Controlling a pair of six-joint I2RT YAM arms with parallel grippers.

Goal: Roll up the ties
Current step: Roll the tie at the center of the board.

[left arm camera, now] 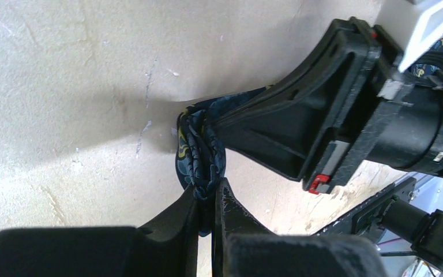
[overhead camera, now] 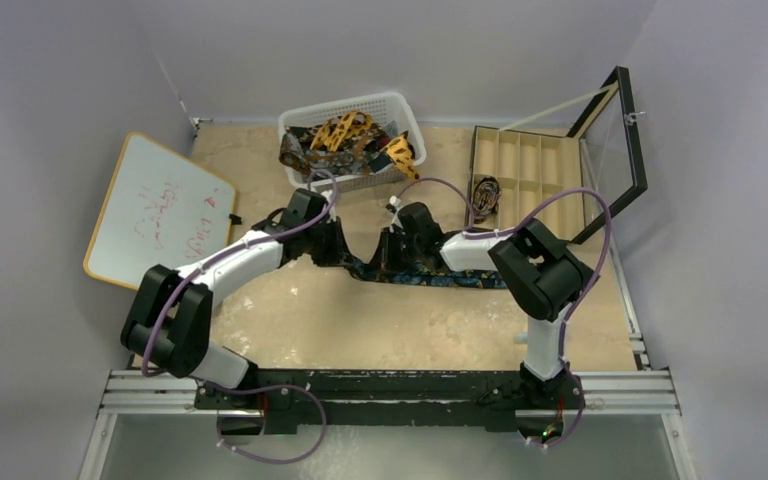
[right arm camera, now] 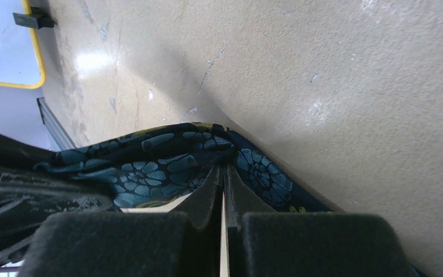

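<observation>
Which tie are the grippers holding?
The dark navy tie with blue-gold print, lying on the table, pinched by the left gripper and right gripper. The orange-yellow tie sits in the white basket.

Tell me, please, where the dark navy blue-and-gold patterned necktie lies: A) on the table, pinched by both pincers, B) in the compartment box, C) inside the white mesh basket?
A: the dark navy patterned necktie lies on the beige table, with left pincer and right pincer shut on it.
</observation>
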